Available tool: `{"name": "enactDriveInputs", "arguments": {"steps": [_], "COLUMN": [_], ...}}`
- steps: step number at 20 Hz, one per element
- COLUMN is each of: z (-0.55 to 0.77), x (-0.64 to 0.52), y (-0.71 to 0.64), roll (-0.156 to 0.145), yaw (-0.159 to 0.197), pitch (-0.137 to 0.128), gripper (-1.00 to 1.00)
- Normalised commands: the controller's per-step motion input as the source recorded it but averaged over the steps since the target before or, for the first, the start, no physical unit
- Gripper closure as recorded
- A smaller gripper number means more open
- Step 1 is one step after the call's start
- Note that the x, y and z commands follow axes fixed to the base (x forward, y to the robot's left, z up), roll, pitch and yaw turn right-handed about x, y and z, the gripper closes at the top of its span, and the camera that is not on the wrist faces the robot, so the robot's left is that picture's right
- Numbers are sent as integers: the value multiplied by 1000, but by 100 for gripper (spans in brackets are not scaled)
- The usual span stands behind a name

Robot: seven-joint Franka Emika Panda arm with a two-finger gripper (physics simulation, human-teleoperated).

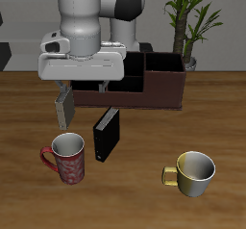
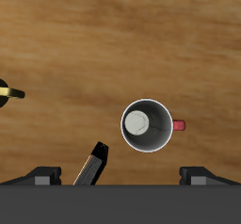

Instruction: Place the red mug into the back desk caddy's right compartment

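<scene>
The red mug stands upright near the table's front edge, speckled, with its handle pointing away from the black book. The wrist view shows it from above, grey-white inside and empty. My gripper hangs open and empty above the mug, slightly farther back, its fingertips wide apart and touching nothing. The dark brown back desk caddy stands farther back, partly hidden by my hand. Its larger end compartment near the plant shows open.
A slim black book stands upright beside the red mug and shows in the wrist view. A yellowish-cream mug stands near the front edge. A potted plant is behind the caddy.
</scene>
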Motion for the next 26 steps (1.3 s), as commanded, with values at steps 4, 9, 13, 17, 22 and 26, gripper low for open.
{"name": "enactDriveInputs", "arguments": {"steps": [4,9,13,17,22,26], "z": [-223,-226,-170,-194,-193,-201], "x": [104,104,80,79,81,81], "y": [-59,-21,-42,-1,18,-15], "roll": [8,-1,-7,3,-13,-19], "yaw": [-17,-13,-13,-25,-30,-34], "pitch": [-4,9,4,7,-5,-9], "gripper": [-100,-100,-100,-100,-100,-100]}}
